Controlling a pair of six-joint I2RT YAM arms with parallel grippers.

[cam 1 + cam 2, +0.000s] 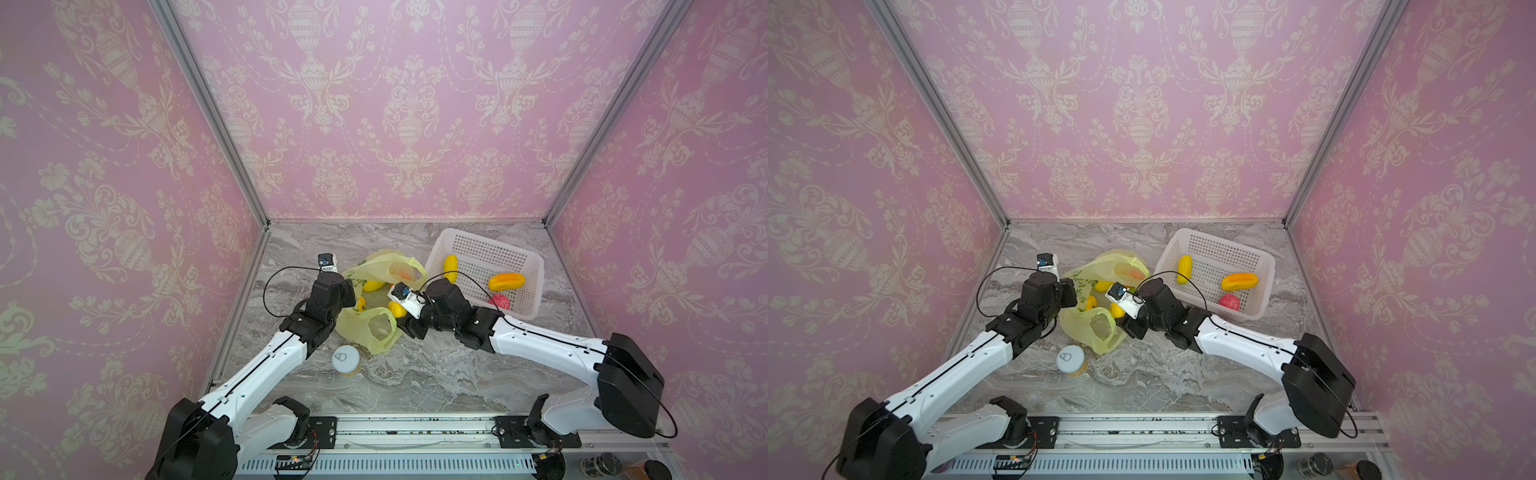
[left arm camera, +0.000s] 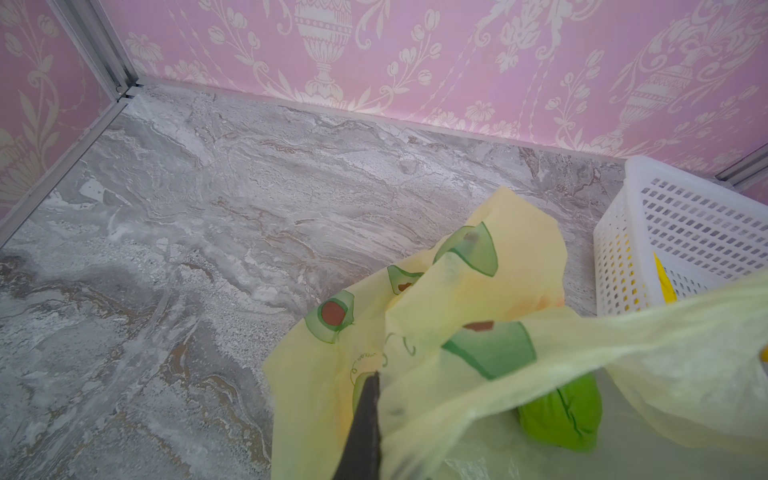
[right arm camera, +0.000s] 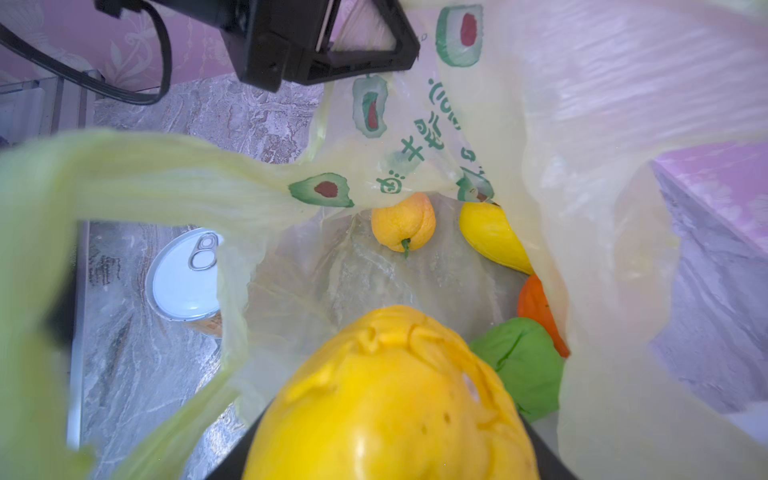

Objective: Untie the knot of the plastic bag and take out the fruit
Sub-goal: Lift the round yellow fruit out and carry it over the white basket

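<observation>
Top views, pair: high over the near edge of the table [image 1: 415, 382], facing down toward the back wall [image 1: 411, 104], far off; nearly the same whole scene.
Left wrist: low, close over the bag [image 2: 478, 332], facing back wall and basket [image 2: 685, 232].
Right wrist: nearest, looking down into the bag past a yellow fruit [image 3: 386, 399]; can [image 3: 183, 282] shared with both top views.

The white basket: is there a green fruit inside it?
No, in a top view the white basket shows only a yellow fruit, an orange-yellow fruit and a pink-red fruit.
</observation>
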